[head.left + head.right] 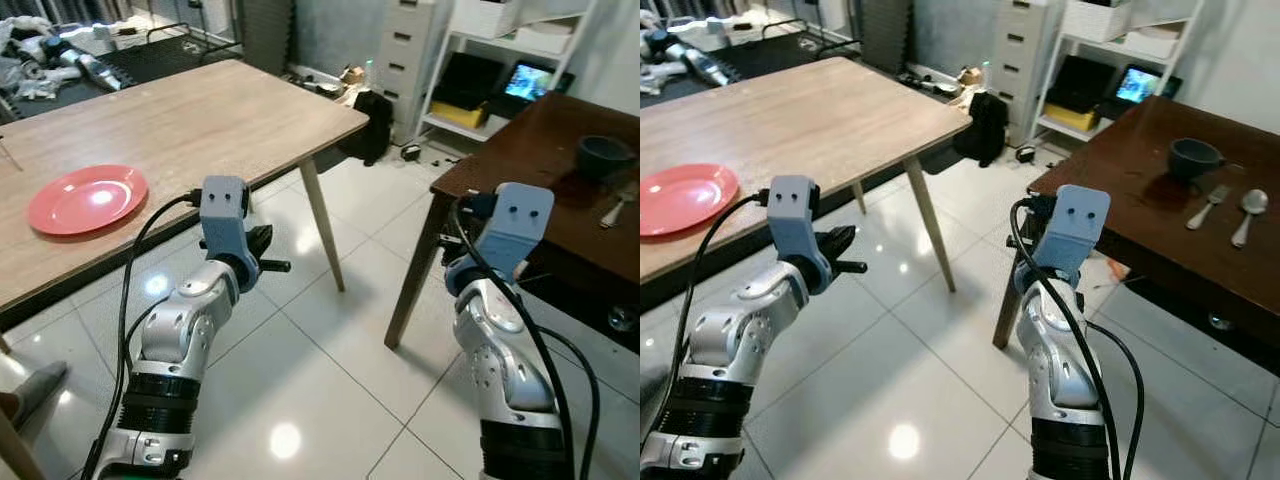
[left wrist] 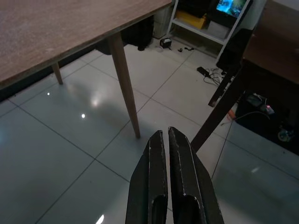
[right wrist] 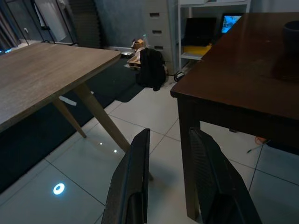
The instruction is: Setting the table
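Two tables stand apart on a white tiled floor [image 1: 330, 380], with both arms raised in the gap between them. The left gripper [image 2: 167, 140] hangs over the tiles just off the near edge of the light wooden table [image 1: 200, 120], its two black fingers pressed together and holding nothing; that table's slanted leg [image 2: 124, 79] stands just ahead of the fingertips. A red plate [image 1: 87, 198] lies on the light table, to the left of this gripper and well apart from it. The right gripper [image 3: 169, 140] is held near the corner of the dark wooden table [image 1: 1160, 190], its fingers parted with a clear gap and empty. On the dark table, ahead and to the right of this gripper, sit a dark bowl [image 1: 1193, 156], a fork [image 1: 1208, 207] and a spoon [image 1: 1248, 212]; fork and spoon lie side by side, just beside the bowl.
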Robot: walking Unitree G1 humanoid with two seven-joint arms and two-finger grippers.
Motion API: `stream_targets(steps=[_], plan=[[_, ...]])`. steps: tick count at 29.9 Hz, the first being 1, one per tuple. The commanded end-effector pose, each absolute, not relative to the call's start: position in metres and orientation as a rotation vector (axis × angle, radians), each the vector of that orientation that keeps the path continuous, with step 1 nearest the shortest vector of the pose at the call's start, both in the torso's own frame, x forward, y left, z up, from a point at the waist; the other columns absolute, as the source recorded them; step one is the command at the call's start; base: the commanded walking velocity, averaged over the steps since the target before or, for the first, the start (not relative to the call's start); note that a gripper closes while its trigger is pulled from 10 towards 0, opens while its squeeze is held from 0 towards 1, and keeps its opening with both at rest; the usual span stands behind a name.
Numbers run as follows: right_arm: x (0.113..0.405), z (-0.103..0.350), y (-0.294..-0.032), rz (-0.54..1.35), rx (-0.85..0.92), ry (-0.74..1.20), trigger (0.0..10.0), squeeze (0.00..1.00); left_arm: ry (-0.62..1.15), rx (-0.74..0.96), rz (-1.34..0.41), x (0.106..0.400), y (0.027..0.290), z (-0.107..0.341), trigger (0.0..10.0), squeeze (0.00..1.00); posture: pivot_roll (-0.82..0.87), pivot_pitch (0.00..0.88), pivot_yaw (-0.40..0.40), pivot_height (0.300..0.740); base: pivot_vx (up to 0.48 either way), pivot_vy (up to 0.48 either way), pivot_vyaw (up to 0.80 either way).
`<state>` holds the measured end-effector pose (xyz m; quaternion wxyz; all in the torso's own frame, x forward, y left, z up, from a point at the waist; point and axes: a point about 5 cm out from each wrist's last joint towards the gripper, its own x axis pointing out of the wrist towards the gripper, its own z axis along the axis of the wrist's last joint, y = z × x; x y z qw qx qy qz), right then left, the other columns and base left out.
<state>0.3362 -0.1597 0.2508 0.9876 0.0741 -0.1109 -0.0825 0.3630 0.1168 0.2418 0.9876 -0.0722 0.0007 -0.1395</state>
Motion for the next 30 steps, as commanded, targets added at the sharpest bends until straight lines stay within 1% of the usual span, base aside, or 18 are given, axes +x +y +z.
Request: stream_targets(steps=[1,19,30], plan=[[0.3359,0.2458,-0.1595,-0.167,0.155,-0.201,10.0,0.00,0.009,-0.130,-0.250,0.3652,0.1219,0.2387,10.0,0.00,-0.04,0.141,0.098,0.740,0.472,0.000,0.00],[0.3356,0.2479,-0.1582,-0.148,0.150,-0.210,10.0,0.00,0.010,-0.118,-0.226,0.3666,0.1250,0.2376,10.0,0.00,-0.04,0.146,0.097,0.740,0.458,0.000,0.00],[0.3351,0.2482,-0.1610,-0.158,0.164,-0.214,10.0,0.00,0.010,-0.113,-0.221,0.3666,0.1257,0.2372,10.0,0.00,-0.04,0.150,0.095,0.740,0.380,0.000,0.80]])
